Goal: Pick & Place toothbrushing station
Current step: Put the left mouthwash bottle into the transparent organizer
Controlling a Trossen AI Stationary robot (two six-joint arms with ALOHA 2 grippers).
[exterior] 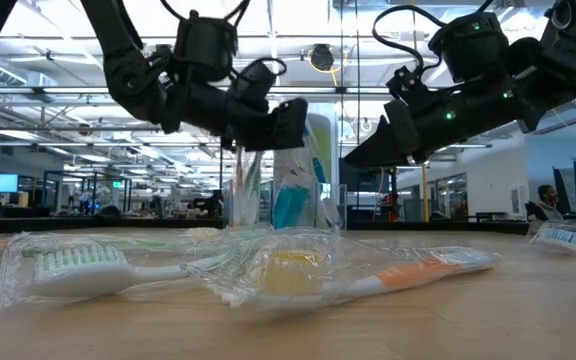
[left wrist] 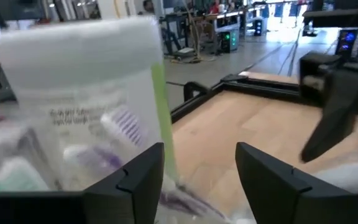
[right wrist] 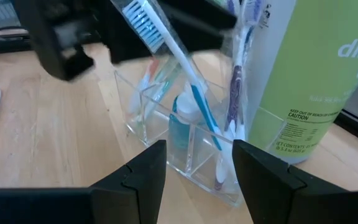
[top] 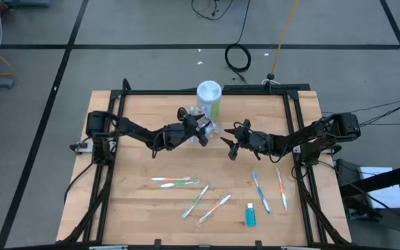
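I see a wood table [top: 137, 208] on grey floor [top: 40, 69], brushes [top: 200, 198] lower centre, organizer [right wrist: 185, 140] upper centre; left fingers [left wrist: 138, 180] and right fingers [right wrist: 145, 171] apart, empty.

Bare worktop [top: 137, 208] lies open along the near left. Toward the back, the left claw [top: 201, 130] and right claw [top: 233, 144] crowd the clear organizer [right wrist: 185, 146] and tall wipes canister [top: 209, 97] (little room between).

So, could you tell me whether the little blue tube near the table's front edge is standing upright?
No, in the high view the blue tube lies flat on the wooden table, beside a toothbrush.
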